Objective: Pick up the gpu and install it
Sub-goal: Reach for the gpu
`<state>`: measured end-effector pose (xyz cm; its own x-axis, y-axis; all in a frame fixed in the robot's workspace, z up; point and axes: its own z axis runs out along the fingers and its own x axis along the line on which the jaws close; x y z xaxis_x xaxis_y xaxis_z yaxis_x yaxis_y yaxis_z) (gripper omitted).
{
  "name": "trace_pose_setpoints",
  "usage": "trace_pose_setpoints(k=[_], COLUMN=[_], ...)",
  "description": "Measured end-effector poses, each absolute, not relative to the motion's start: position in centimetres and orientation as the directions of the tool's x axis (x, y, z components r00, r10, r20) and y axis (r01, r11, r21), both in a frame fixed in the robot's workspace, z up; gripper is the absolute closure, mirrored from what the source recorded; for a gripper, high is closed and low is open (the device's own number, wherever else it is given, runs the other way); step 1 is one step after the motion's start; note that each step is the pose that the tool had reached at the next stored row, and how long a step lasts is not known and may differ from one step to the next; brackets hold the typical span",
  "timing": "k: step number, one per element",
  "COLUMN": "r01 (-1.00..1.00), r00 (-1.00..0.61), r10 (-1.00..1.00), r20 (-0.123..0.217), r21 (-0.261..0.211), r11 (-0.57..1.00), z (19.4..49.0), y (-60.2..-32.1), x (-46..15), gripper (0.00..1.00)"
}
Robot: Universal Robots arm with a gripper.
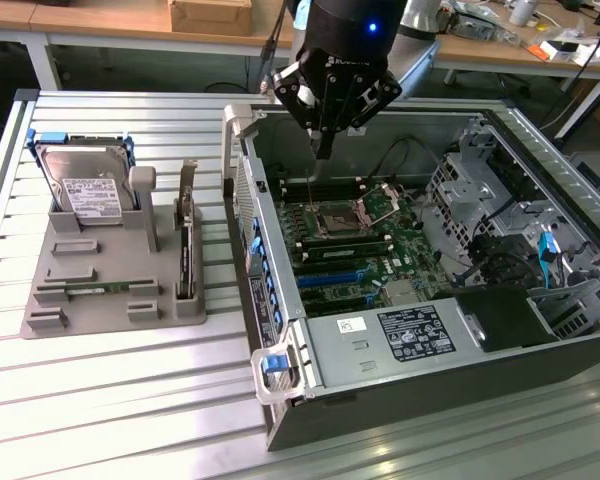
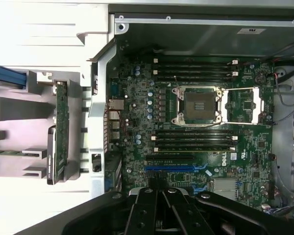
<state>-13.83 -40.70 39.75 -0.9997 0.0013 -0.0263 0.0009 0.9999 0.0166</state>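
The gpu (image 1: pixel 185 255) is a slim black card standing on edge in a slot of the grey holder (image 1: pixel 100 300), at the exterior view's left, its metal bracket (image 1: pixel 188 185) pointing up. From the wrist it appears edge-on as the gpu (image 2: pixel 61 129) beside the case wall. My gripper (image 1: pixel 323 150) hangs above the open computer case, over the motherboard (image 1: pixel 355 235), well apart from the card. Its fingers meet at a point with nothing between them, the same in the wrist view's gripper (image 2: pixel 159 190). A blue expansion slot (image 2: pixel 169 168) lies on the board just ahead of the fingertips.
A silver hard drive (image 1: pixel 85 190) with blue rails stands at the holder's back, and a thin green memory stick (image 1: pixel 90 290) lies along its front. The case's side wall (image 1: pixel 255 250) rises between holder and motherboard. Drive cages and cables (image 1: pixel 520 230) crowd the case's far end.
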Motion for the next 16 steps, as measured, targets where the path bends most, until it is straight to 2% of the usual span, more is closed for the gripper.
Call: trace_pose_setpoints(k=[16], r01=[0.001], r00=[-1.000], r10=[0.001], r20=[-0.027], r21=[0.017], r11=[1.000], z=[39.7], y=[-40.7], x=[-15.1], gripper=[0.89])
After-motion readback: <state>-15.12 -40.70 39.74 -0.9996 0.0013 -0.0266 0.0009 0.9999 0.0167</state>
